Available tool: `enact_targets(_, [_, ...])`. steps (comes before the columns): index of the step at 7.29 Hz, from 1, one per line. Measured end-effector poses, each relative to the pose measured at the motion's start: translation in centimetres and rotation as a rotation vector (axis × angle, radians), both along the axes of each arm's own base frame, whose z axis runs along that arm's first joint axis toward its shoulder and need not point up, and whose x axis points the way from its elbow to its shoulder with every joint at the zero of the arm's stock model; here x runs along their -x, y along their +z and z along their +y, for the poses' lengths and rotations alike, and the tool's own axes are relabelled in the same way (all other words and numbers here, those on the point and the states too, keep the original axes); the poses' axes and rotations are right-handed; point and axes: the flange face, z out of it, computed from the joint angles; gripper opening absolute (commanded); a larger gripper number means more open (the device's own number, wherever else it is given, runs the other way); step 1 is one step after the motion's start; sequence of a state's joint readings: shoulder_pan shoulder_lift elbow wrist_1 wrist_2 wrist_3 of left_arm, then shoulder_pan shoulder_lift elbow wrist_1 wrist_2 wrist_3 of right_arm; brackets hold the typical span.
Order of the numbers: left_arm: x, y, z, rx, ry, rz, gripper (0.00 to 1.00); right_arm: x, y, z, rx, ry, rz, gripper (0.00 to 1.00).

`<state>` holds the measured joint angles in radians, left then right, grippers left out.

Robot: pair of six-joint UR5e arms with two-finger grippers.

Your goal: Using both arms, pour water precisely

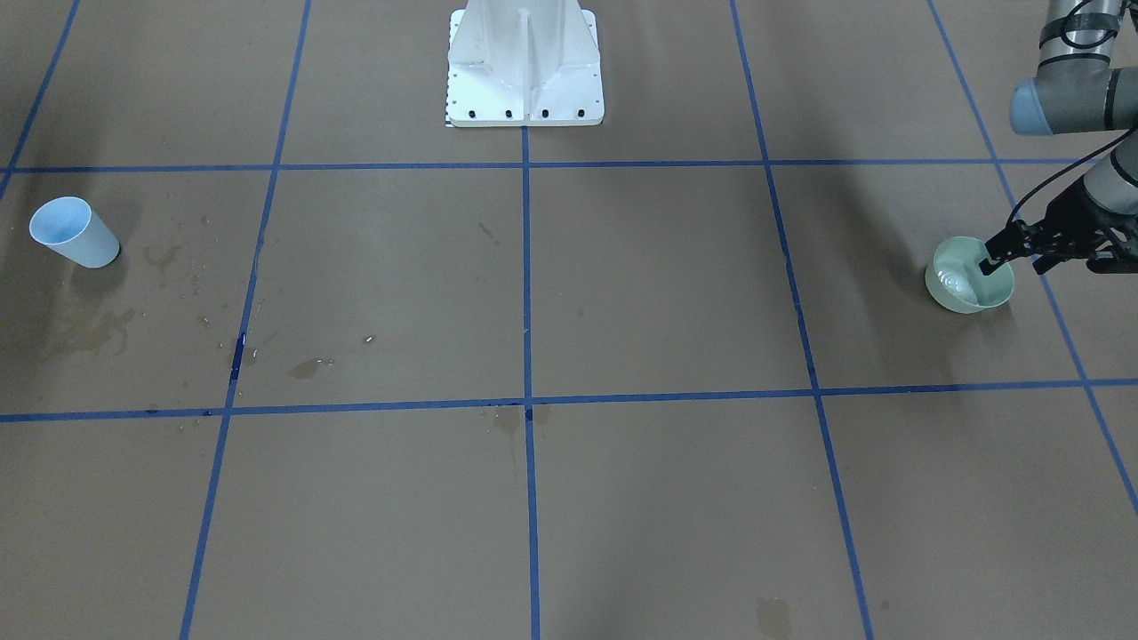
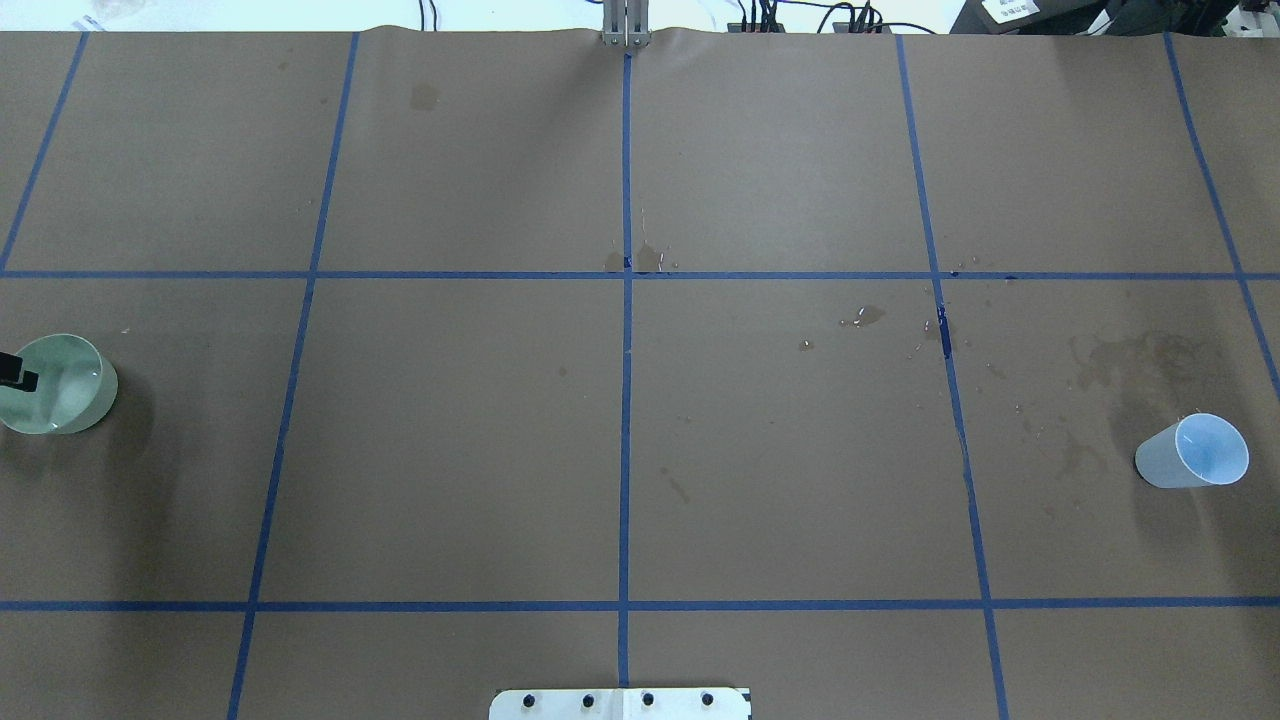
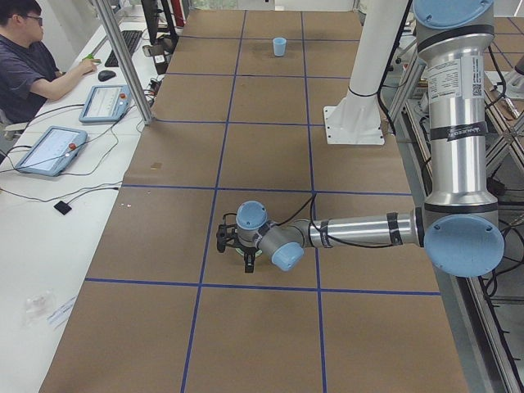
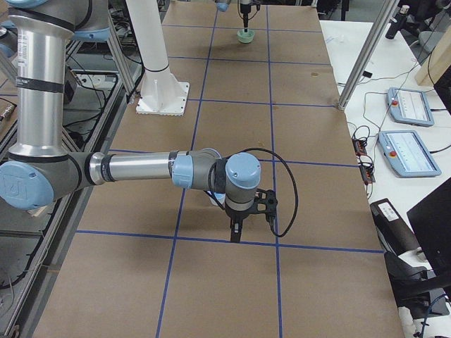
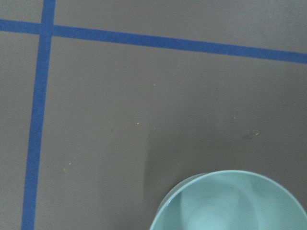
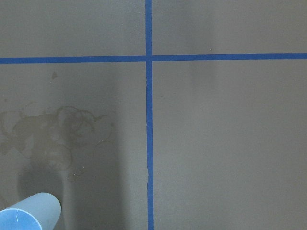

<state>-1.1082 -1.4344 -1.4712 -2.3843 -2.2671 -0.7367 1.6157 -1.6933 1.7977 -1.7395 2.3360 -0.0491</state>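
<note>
A pale green bowl (image 1: 965, 293) stands on the brown table at my left end, and I see no water inside it. My left gripper (image 1: 1013, 263) hangs over the bowl's rim and looks open, with one finger (image 2: 18, 376) inside the bowl and the other outside. The left wrist view shows the bowl (image 5: 230, 203) at its bottom edge. A light blue cup (image 1: 75, 234) stands at my right end. My right gripper (image 4: 238, 227) points down near it; it is open. The cup (image 6: 29, 214) is at the lower left of the right wrist view.
The white pedestal (image 1: 524, 67) is bolted at the table's middle. Dull brown stains (image 2: 1140, 360) and small droplets (image 1: 368, 339) lie near the cup. Blue tape lines (image 2: 626, 400) grid the table. A person (image 3: 29, 61) sits at the side bench with tablets.
</note>
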Motion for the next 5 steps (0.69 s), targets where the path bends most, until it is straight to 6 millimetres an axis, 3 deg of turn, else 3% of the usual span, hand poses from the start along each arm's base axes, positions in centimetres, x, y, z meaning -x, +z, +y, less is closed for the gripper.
enact_targets(2, [0.14,0.54,0.31,0.002,0.001,-0.005,0.0,-0.06,-0.05,0.12,-0.001,0.002,-0.001,1.0])
enact_targets(5, [-0.09,-0.2,-0.07,0.01,-0.013,0.009,0.0,-0.22,-0.25,0.13,-0.005,0.005,0.0,1.0])
